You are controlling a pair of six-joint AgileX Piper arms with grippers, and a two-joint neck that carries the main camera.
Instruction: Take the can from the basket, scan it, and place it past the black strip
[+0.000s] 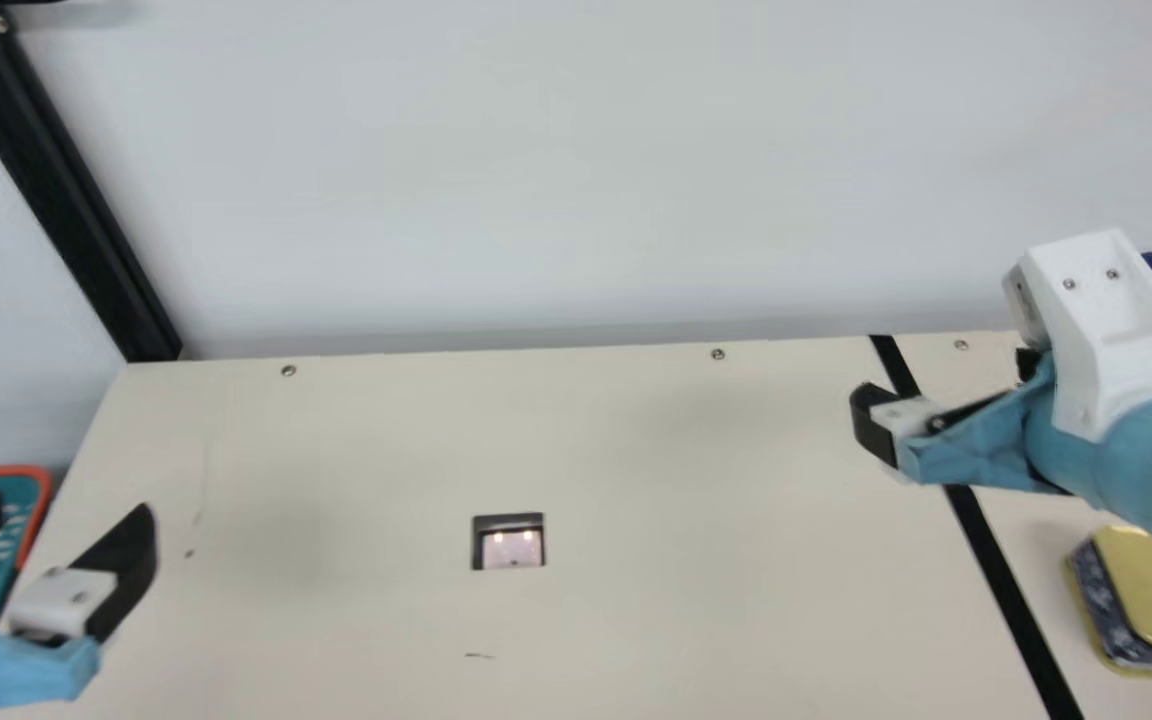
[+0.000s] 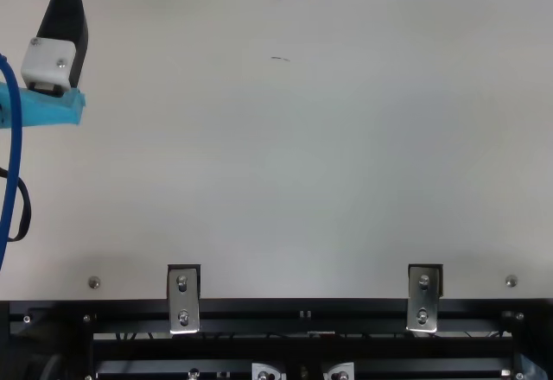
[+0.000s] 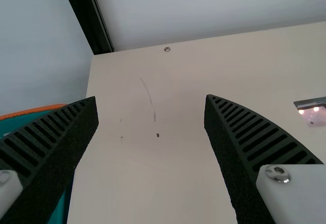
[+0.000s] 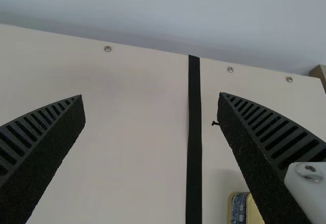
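Left gripper, lower left of the main view: fingers released and well parted, one overlapping the basket at the left edge. Right gripper, right of the frame: fingers likewise spread. Can, gold-topped, lower right: on the table, to the right of the black strip. Scanner, lower centre: set into the tabletop.
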